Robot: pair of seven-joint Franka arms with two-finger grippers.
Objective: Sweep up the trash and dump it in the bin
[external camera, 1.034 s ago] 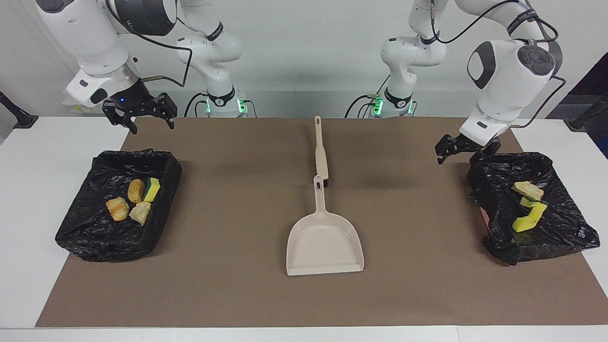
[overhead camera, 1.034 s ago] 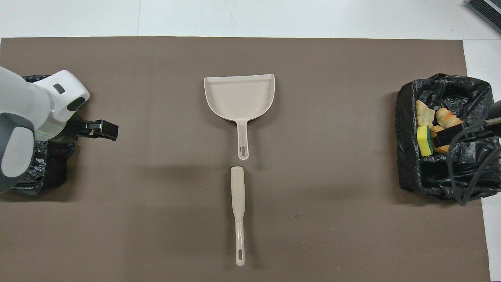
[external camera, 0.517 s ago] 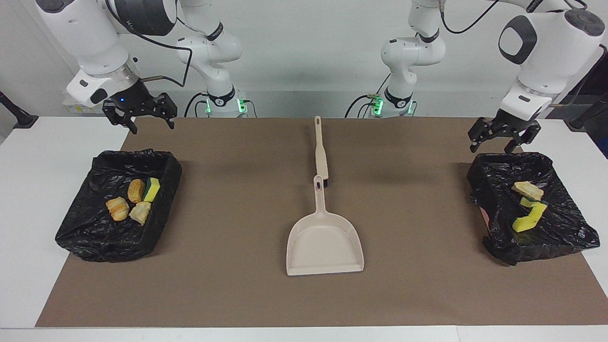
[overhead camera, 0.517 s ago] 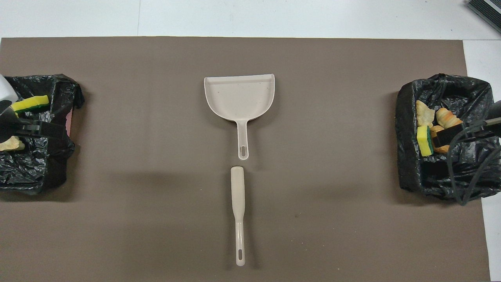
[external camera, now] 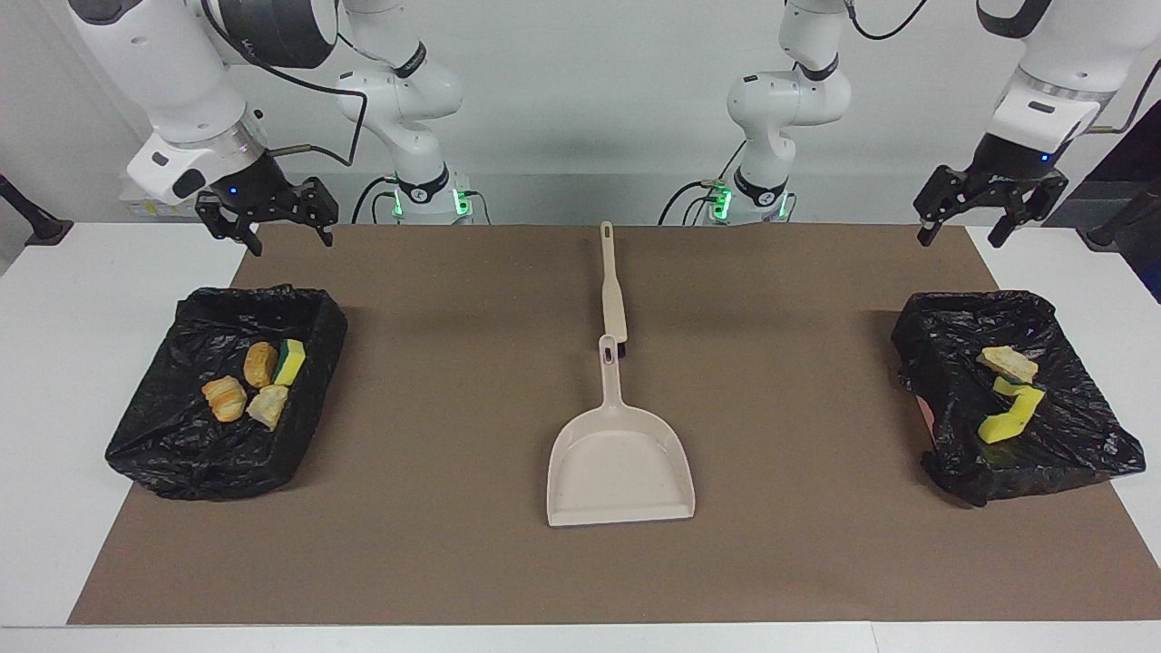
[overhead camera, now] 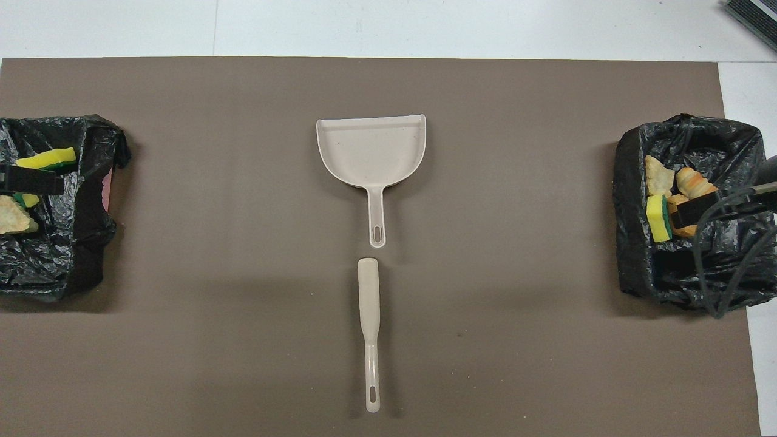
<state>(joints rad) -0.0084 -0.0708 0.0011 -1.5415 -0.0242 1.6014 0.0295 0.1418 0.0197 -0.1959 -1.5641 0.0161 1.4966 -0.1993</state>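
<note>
Trash lies in two black-lined bins. The bin (external camera: pixel 154 453) at the right arm's end holds bread lumps (external camera: pixel 224 399) and a yellow sponge (external camera: pixel 290 361). In the bin (external camera: pixel 1070 444) at the left arm's end lie a bread piece (external camera: pixel 1007 363) and yellow sponge chunks (external camera: pixel 1009 415). My right gripper (external camera: pixel 290 240) hangs open and empty over its bin. High over the other bin, my left gripper (external camera: pixel 960 238) is open and empty too. In the overhead view both bins (overhead camera: pixel 91 243) (overhead camera: pixel 631 182) show.
A beige dustpan (external camera: pixel 619 462) lies mid-mat, its handle pointing toward the robots. A beige brush (external camera: pixel 613 290) lies in line with it, nearer the robots. The brown mat (external camera: pixel 435 544) covers most of the white table. Cables (overhead camera: pixel 722 267) hang over the right arm's bin.
My left gripper has risen and shifted slightly out toward the table's edge. The right arm, dustpan, brush and trash have not moved.
</note>
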